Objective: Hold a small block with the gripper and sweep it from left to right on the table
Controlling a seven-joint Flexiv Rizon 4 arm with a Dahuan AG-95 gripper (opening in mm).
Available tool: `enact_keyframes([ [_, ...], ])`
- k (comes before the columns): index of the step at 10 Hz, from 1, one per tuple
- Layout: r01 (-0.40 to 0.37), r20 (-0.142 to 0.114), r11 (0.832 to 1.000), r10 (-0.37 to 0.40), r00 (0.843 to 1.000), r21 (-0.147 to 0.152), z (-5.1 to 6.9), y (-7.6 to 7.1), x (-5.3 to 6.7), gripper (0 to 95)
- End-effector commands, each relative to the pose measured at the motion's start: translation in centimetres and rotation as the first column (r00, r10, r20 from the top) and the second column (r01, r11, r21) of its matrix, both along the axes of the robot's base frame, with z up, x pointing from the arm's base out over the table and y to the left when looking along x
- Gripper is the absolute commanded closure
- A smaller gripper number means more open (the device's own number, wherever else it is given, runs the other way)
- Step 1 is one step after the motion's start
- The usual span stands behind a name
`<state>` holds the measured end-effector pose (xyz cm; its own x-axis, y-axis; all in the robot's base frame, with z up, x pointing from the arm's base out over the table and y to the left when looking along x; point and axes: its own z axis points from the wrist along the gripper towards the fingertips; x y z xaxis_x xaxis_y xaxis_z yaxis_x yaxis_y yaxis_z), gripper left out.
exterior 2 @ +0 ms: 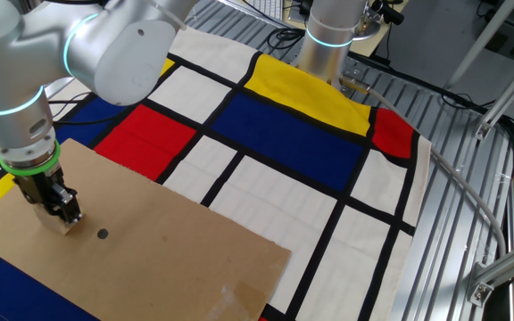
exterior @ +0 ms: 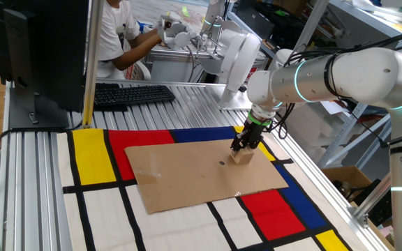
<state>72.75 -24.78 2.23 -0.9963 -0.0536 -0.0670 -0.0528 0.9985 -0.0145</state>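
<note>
The block point(exterior: 241, 157) is a small cube of pale, plain wood. It stands on the cardboard point(exterior: 187, 174), near that sheet's right edge in the one fixed view. The gripper point(exterior: 243, 148) points straight down on it, and its two black fingers are closed on the cube's sides, so the hand holds the block. In the other fixed view the block point(exterior 2: 62, 227) shows only as a light corner under the fingers point(exterior 2: 68, 210). Above them sits a green ring point(exterior 2: 29, 160) on the thick white and silver arm point(exterior 2: 105, 49).

The cardboard is flat, brown and matte, a slightly tilted rectangle. It has a small dark round spot point(exterior 2: 103, 234) just beside the block. Under it lies a smooth mat point(exterior: 96, 209) with red, yellow, blue and white fields parted by black lines. The table point(exterior: 37, 181) is of ribbed aluminium slats.

Behind the mat lies a black keyboard point(exterior: 131, 93) next to a dark monitor point(exterior: 40, 49). A person point(exterior: 117, 38) in a white shirt works farther back. The arm's own base point(exterior 2: 328, 40) stands at the mat's far edge in the other view.
</note>
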Motion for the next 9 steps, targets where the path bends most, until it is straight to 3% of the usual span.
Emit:
enact_keyframes([
  [1,0.003,-0.001,1.0,-0.003,1.0,0.0,-0.04,-0.01,0.08,95.0],
  [7,0.006,0.0,1.0,-0.006,1.0,-0.009,-0.03,0.32,0.14,95.0],
  [9,0.009,0.001,1.0,-0.009,1.0,0.001,-0.2,0.51,0.07,95.0],
])
